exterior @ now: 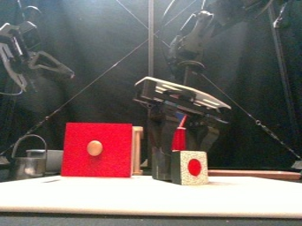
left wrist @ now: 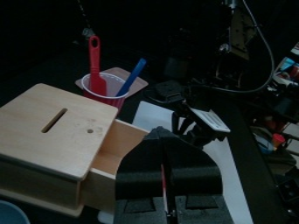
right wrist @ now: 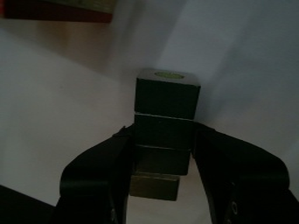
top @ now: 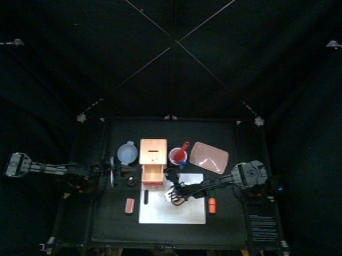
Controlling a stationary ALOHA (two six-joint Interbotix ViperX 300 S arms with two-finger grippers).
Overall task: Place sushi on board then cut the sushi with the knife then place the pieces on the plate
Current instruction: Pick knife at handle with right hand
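Note:
A dark green sushi roll point(exterior: 186, 166) lies on the white cutting board point(top: 191, 212), its red-centred end facing the front. My right gripper point(exterior: 179, 152) comes down over it, and in the right wrist view its jaws press both sides of the roll point(right wrist: 165, 118) near one end. The red cup point(left wrist: 107, 85) holding a red and a blue knife stands to the right of the wooden box point(left wrist: 52, 136). At the back right lies the pink tray point(top: 211, 155). My left gripper point(left wrist: 165, 188) hovers beside the box with its jaws close together and nothing in them.
The box's red drawer front point(exterior: 97, 150) is pulled out toward the board. A blue-grey bowl point(top: 126, 153) sits left of the box. A small red toy point(top: 130, 205) lies left of the board, and an orange toy point(top: 214, 207) at its right edge.

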